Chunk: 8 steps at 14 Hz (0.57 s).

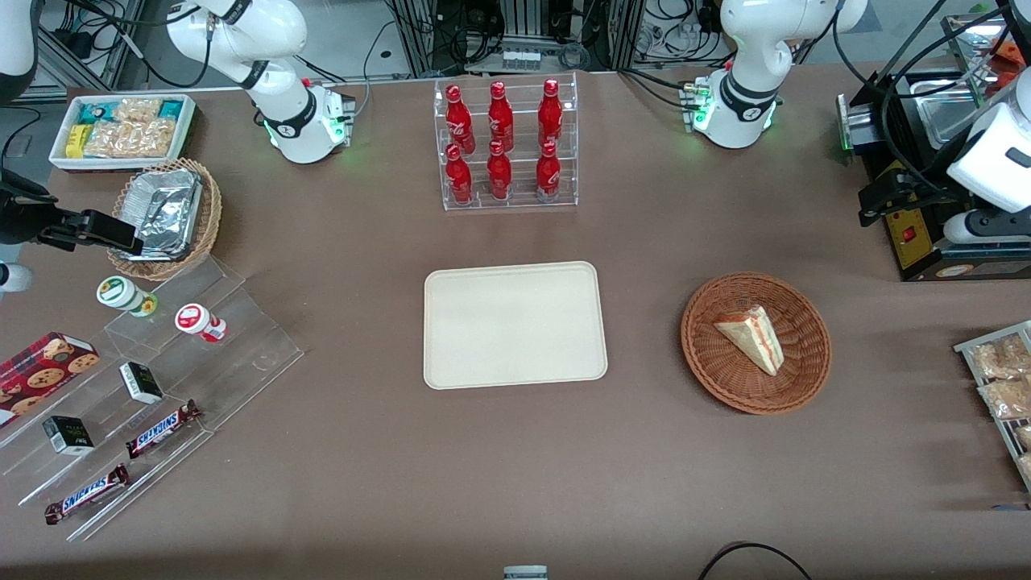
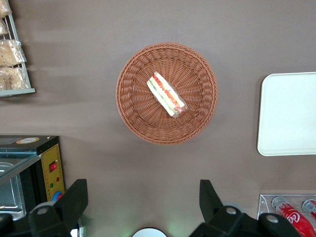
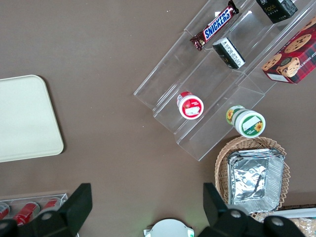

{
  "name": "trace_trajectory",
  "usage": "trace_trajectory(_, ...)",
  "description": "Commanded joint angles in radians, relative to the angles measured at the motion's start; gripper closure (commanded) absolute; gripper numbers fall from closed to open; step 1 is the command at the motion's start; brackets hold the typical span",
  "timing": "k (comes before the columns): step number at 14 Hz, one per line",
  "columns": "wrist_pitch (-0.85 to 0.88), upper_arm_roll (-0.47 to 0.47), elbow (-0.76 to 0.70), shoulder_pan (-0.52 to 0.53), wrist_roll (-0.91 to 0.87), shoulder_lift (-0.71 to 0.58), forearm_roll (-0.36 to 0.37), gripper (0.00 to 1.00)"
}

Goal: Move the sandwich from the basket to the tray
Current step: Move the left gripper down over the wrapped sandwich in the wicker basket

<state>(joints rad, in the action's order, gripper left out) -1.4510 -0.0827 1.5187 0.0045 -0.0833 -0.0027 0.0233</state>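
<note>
In your front view, the sandwich (image 1: 751,336) lies on its side inside the reddish-brown basket (image 1: 712,360), its striped cut edge turned toward the working arm's end of the table. The cream tray (image 1: 515,325) sits beside the basket toward the table's middle, well apart from it and with nothing on it. Farther from the camera than the tray you have a clear rack of red bottles (image 1: 504,142). The left arm's gripper (image 1: 874,201) hangs high at the working arm's end, over a black appliance (image 1: 918,234) and farther from the camera than the basket.

In your left wrist view, the gripper (image 2: 143,202) shows both dark fingers (image 2: 74,197) spread wide with nothing between them, held high above bare tablecloth near the basket (image 2: 133,113). The sandwich (image 2: 167,94) rests near the basket's centre, red and green filling showing. An edge of the tray (image 2: 289,113) and some of the bottles (image 2: 291,215) also appear here.

In your right wrist view, you see a corner of the tray (image 3: 24,118), stepped clear shelves of snacks (image 3: 217,74) and a tan basket of foil trays (image 3: 254,177)
</note>
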Motion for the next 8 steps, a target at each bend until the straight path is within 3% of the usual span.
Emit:
trace_trajectory(1,0.011,0.012,0.001,-0.012,0.022,-0.013,-0.017,0.0)
trace_trajectory(4,-0.035,0.008,0.02,-0.017,0.019,0.02,-0.02,0.0)
trace_trajectory(8,-0.188,0.001,0.148,-0.02,0.007,0.038,-0.016,0.0)
